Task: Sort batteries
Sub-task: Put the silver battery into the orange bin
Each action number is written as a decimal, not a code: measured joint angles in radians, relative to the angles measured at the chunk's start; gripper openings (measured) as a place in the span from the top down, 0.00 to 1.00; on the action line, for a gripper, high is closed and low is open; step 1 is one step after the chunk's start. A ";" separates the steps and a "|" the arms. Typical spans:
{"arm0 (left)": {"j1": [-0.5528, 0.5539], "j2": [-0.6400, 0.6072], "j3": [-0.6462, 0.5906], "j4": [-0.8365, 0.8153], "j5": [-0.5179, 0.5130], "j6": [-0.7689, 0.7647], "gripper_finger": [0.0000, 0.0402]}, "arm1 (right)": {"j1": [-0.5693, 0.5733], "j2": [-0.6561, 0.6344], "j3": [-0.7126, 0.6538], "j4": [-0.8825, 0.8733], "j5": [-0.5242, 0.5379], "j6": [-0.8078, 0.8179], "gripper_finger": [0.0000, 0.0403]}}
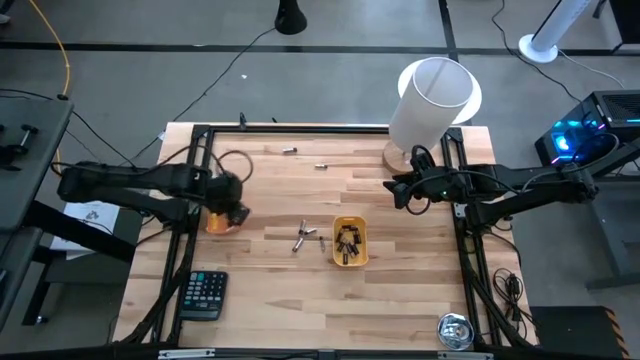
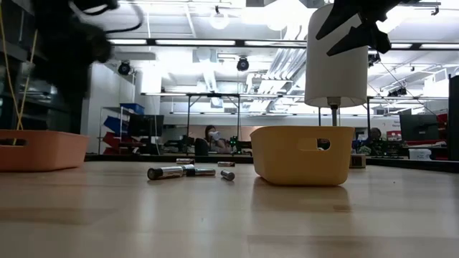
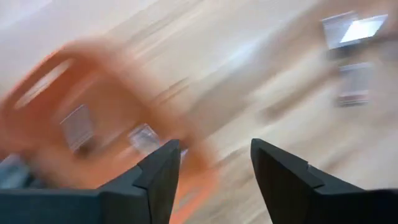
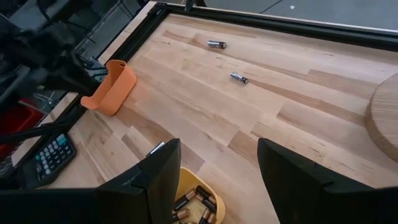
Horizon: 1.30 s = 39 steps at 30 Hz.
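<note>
The orange tray (image 1: 218, 223) stands near the table's left edge, and my left gripper (image 1: 232, 205) hovers over it, open (image 3: 214, 149) with nothing between its fingers. In the blurred left wrist view pale shapes lie in that orange tray (image 3: 93, 106). The yellow tray (image 1: 349, 241) at mid-table holds several dark batteries (image 4: 198, 200). Loose silvery batteries (image 1: 302, 237) lie on the wood just left of it, and two more batteries (image 4: 216, 44) (image 4: 239, 78) lie near the far edge. My right gripper (image 1: 405, 190) hangs open (image 4: 217, 149) in the air right of and beyond the yellow tray.
A black calculator (image 1: 203, 294) lies at the near left. A white lamp (image 1: 432, 100) on a round wooden base stands at the far right corner. A small shiny object (image 1: 455, 330) sits at the near right corner. Bare wood stretches between the trays and the near edge.
</note>
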State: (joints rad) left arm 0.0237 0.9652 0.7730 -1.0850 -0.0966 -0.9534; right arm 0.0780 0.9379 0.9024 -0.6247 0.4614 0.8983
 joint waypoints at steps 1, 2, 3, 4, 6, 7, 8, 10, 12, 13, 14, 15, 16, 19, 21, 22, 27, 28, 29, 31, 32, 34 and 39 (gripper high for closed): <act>0.009 0.016 0.006 0.075 0.021 0.056 0.52 | 0.000 0.000 0.000 0.000 0.000 0.001 0.48; 0.016 0.038 0.010 0.148 0.044 0.113 0.51 | 0.000 0.000 0.000 0.000 0.000 0.001 0.48; 0.020 0.068 0.018 0.212 0.062 0.162 0.51 | 0.000 0.000 0.000 0.001 0.000 0.002 0.48; 0.023 0.106 0.028 0.265 0.066 0.197 0.51 | 0.000 0.000 0.000 0.001 0.000 0.002 0.48; 0.031 0.203 0.056 0.351 0.066 0.246 0.51 | 0.000 0.000 0.000 0.002 0.000 0.018 0.48; 0.035 0.259 0.072 0.379 0.066 0.262 0.51 | 0.000 0.000 0.000 0.003 0.000 0.024 0.48; 0.039 0.322 0.090 0.402 0.067 0.273 0.51 | 0.000 0.000 0.000 0.003 0.000 0.026 0.48; 0.044 0.448 0.136 0.439 0.085 0.275 0.51 | 0.000 0.000 0.000 0.003 0.000 0.027 0.48; 0.049 0.567 0.194 0.452 0.106 0.275 0.51 | 0.000 0.000 0.000 0.004 0.000 0.028 0.48; 0.049 0.618 0.225 0.452 0.107 0.275 0.51 | 0.000 0.000 0.000 0.003 0.000 0.028 0.48; 0.049 0.666 0.255 0.451 0.107 0.275 0.51 | 0.000 0.000 0.000 0.004 0.000 0.028 0.48; 0.049 0.708 0.284 0.451 0.106 0.274 0.51 | 0.000 0.000 0.000 0.003 0.000 0.028 0.48; 0.049 0.743 0.313 0.450 0.106 0.265 0.51 | 0.000 0.000 0.000 0.004 0.000 0.028 0.48; 0.048 0.820 0.377 0.453 0.104 0.249 0.51 | 0.000 0.000 0.000 0.003 0.000 0.028 0.48; 0.046 0.854 0.396 0.452 0.104 0.223 0.51 | 0.000 0.000 0.000 0.003 0.000 0.025 0.48; 0.044 0.867 0.400 0.451 0.104 0.209 0.51 | 0.000 0.000 0.000 0.003 0.000 0.024 0.48; 0.022 0.902 0.400 0.446 0.112 0.161 0.51 | 0.000 0.000 0.000 0.002 0.000 0.020 0.48; 0.015 0.909 0.400 0.452 0.112 0.154 0.51 | 0.000 0.000 0.000 0.000 0.000 0.019 0.48; 0.009 0.916 0.400 0.457 0.113 0.145 0.51 | 0.000 0.000 0.000 -0.001 0.000 0.019 0.48; -0.004 0.931 0.400 0.454 0.113 0.136 0.51 | 0.000 0.000 0.000 -0.002 0.000 0.018 0.48; -0.011 0.941 0.401 0.454 0.106 0.135 0.51 | 0.000 0.000 0.000 -0.003 0.001 0.018 0.48; -0.022 0.957 0.405 0.450 0.097 0.143 0.52 | 0.000 0.000 0.000 -0.005 0.009 0.017 0.48; -0.036 0.971 0.406 0.385 0.037 0.232 0.73 | 0.000 0.000 0.000 -0.007 0.013 0.017 0.48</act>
State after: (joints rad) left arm -0.0124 1.9359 1.1794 -0.6999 -0.0595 -0.7211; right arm 0.0780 0.9379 0.9024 -0.6317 0.4744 0.9157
